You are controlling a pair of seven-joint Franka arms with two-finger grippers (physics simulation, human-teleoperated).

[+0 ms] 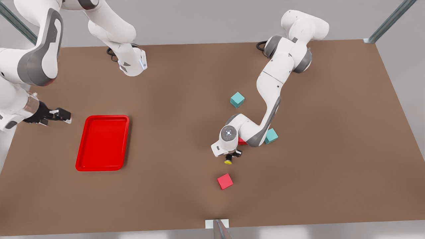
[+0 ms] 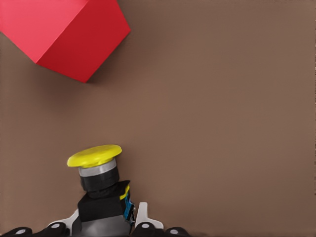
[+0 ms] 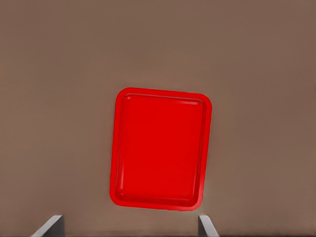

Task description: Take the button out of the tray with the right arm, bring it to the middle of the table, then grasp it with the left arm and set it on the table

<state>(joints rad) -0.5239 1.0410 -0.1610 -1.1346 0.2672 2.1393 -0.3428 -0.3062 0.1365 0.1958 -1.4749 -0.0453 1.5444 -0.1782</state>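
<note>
Already the button (image 1: 228, 161) is out of the tray (image 1: 102, 142), pinched by its dark body in the left gripper (image 1: 232, 155), yellow cap outward, low over the middle of the table (image 1: 172, 109) near a red cube (image 1: 225, 181), seemingly for setting down. Over at the tray the right gripper (image 1: 61, 114) waits with fingers spread, holding nothing, presumably because its part looks finished.

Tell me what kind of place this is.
Likely a simulated robot test bench: two arms over a bare brown table, coloured cubes, a red tray, and the left gripper holding the button.
</note>
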